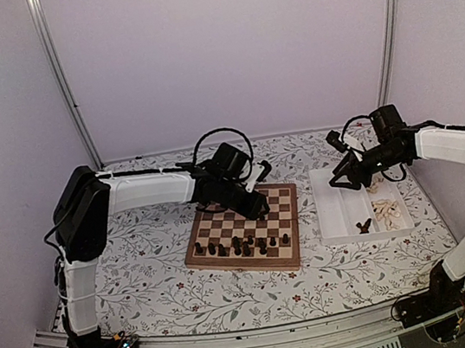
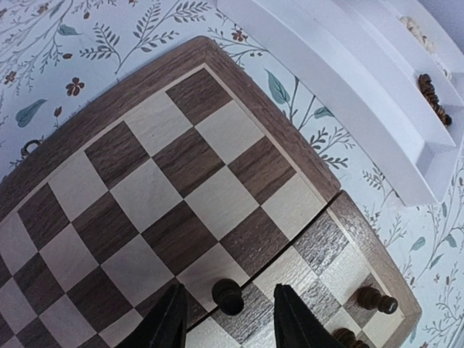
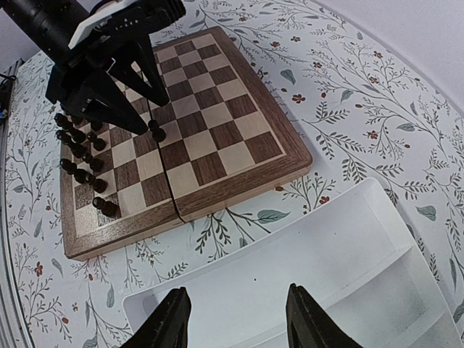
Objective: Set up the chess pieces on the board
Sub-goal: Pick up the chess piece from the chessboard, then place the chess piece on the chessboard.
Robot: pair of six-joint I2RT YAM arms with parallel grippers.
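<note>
- Straddling 1 dark pawn (image 2: 228, 299) on the board (image 2: 145, 196) with the left gripper (image 2: 228, 288), part-spread, not touching it
- Crowding the board's near edge with dark pieces (image 1: 243, 245)
- Hanging over the white tray (image 1: 343, 210) with the right gripper (image 3: 235, 290), part-spread, empty; cream pieces (image 1: 387, 209) inside

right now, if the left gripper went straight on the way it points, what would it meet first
The left gripper would likely meet the dark piece between its jaws, then the board beneath; depth is unclear.
</note>
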